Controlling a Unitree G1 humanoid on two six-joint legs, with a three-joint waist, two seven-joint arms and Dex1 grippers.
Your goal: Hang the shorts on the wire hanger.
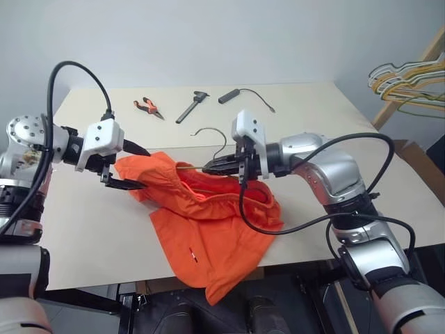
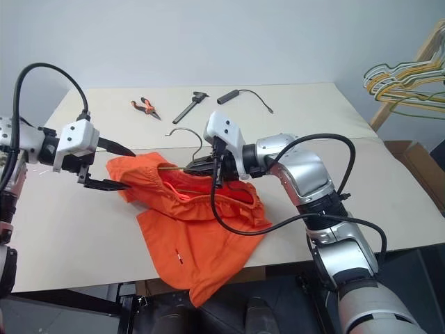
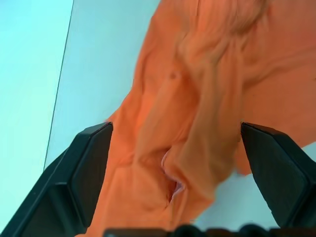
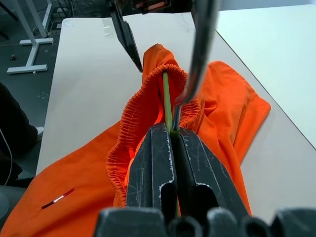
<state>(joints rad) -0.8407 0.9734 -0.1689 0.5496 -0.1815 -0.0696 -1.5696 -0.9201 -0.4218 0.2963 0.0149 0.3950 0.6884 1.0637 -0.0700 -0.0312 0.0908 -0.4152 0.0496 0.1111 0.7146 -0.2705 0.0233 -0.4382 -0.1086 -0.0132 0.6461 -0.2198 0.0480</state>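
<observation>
Orange cloth takes up the middle of the pale table (image 1: 83,236): the shorts (image 1: 208,229) lie partly bunched, one leg trailing over the near edge, and their gathered waistband is lifted up between the two arms. At that waistband the right gripper (image 1: 221,165) has its two black fingers (image 4: 168,163) pressed tight together on the wire hanger (image 1: 212,142), pinching it just below the neck. One thin arm of the hanger runs from that pinch into the waistband opening and out of sight under the fabric, while the curved hook rises free above the shorts. How much of the hanger's triangle sits inside the cloth cannot be made out. The left gripper (image 1: 128,167) stands at the other end of the raised shorts with its fingers (image 3: 84,168) spread wide, one above and one below the fabric's edge; in the wrist view orange cloth lies between them but neither pad is closed on it, and whether a tip brushes the cloth cannot be told. Farther back on the table lie red-handled pliers (image 1: 147,107), a dark hand tool (image 1: 191,106) and a black stick with a cord (image 1: 243,96). Off to the right, a bundle of coloured hangers (image 1: 410,80) is cut off by the edge of the view.
</observation>
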